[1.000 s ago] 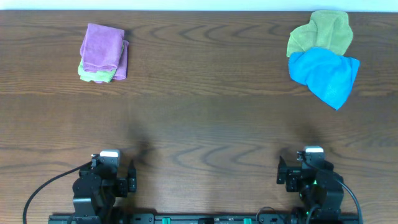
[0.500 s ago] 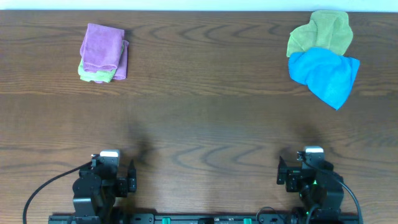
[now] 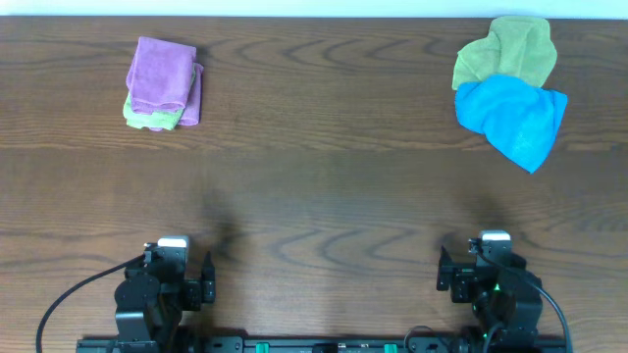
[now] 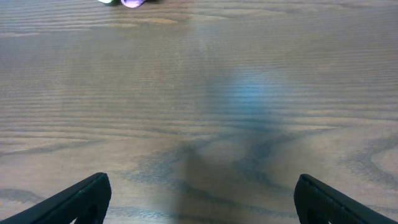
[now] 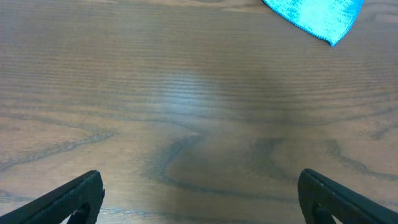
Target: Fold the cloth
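Note:
A crumpled blue cloth (image 3: 512,119) lies at the far right of the table, partly over a crumpled olive-green cloth (image 3: 507,54). The blue cloth's tip shows at the top of the right wrist view (image 5: 317,15). At the far left a folded purple cloth (image 3: 162,76) rests on a folded light-green cloth (image 3: 149,118); their edge shows at the top of the left wrist view (image 4: 132,2). My left gripper (image 3: 169,277) (image 4: 202,196) is open and empty at the near left edge. My right gripper (image 3: 488,275) (image 5: 200,196) is open and empty at the near right edge.
The brown wooden table (image 3: 324,186) spreads between the cloth piles and the grippers. The arm bases and a rail (image 3: 324,343) sit along the near edge. A pale strip runs along the far edge.

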